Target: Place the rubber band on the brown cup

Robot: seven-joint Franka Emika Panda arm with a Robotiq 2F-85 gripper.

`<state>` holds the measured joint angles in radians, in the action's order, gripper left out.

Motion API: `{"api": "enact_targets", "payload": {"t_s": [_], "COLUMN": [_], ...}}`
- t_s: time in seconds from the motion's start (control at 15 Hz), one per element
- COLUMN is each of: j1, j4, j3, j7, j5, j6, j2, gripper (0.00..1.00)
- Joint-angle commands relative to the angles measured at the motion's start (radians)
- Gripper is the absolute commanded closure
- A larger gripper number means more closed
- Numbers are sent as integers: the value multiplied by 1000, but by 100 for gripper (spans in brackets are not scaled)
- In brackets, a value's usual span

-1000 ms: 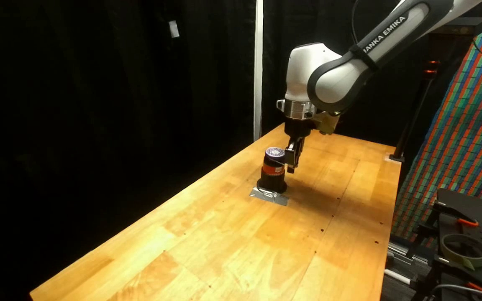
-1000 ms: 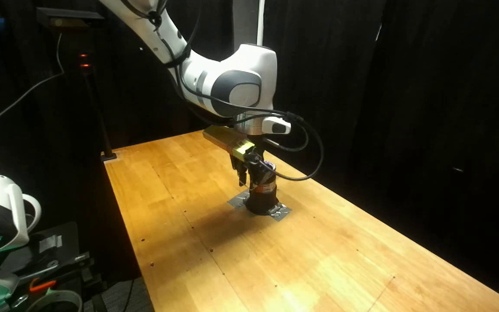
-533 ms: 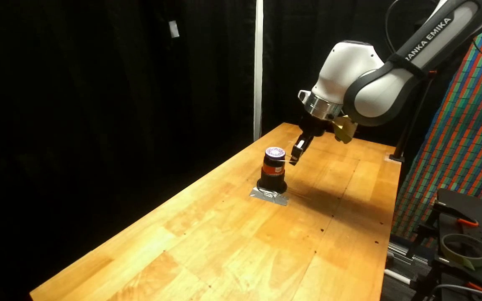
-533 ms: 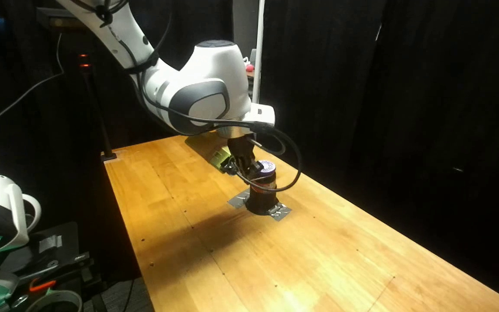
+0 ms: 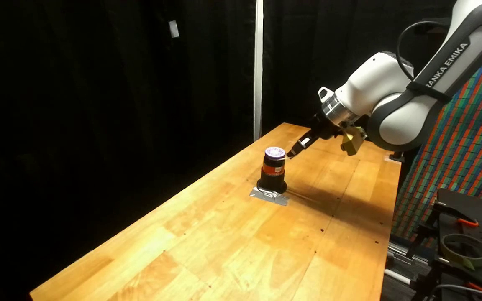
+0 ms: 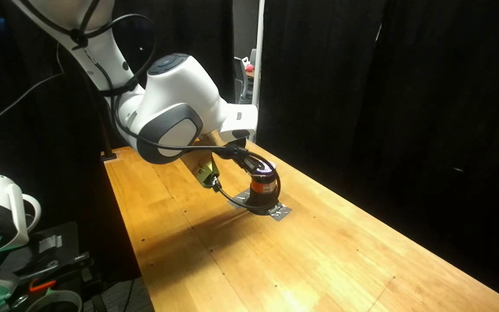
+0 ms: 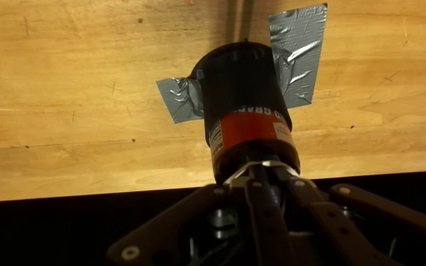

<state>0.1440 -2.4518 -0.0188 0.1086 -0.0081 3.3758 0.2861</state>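
The brown cup [image 5: 273, 170] is a small dark cylinder with an orange-red label and a white-purple top. It stands upright on the wooden table, also in an exterior view [image 6: 263, 187] and the wrist view [image 7: 252, 127]. The pale rubber band [image 7: 263, 163] runs across my fingertips and back along both sides of the cup's upper end. An exterior view shows it taut between cup and fingertips [image 5: 286, 158]. My gripper [image 7: 267, 171] is tilted beside the cup's top, fingers close together. I cannot tell whether the band is pinched or only hooked over them. Its far side is hidden.
Grey tape [image 7: 301, 55] holds the cup's base to the wooden table [image 5: 241, 246]. A black cable [image 6: 271, 151] loops from my wrist past the cup. A dark side stand with a tape roll [image 5: 465, 251] is beyond the table edge. Black curtains hang behind.
My gripper has tilted from near vertical to a strong slant. The wrist has swung back from the cup while the fingertips stay near its top. The cup has not moved.
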Motion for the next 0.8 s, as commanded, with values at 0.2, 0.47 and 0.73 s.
{"api": "enact_targets", "payload": {"t_s": [0.2,0.47,0.73], "j1": [79,25,3], "j4": [-90,-113,-127], "j3": [47,-21,-43], "j7": [-3,3,6], "j5": [69,78,74], "j6": [229,304,362], "j2": [5,13,20], "gripper": [89,89,89]}}
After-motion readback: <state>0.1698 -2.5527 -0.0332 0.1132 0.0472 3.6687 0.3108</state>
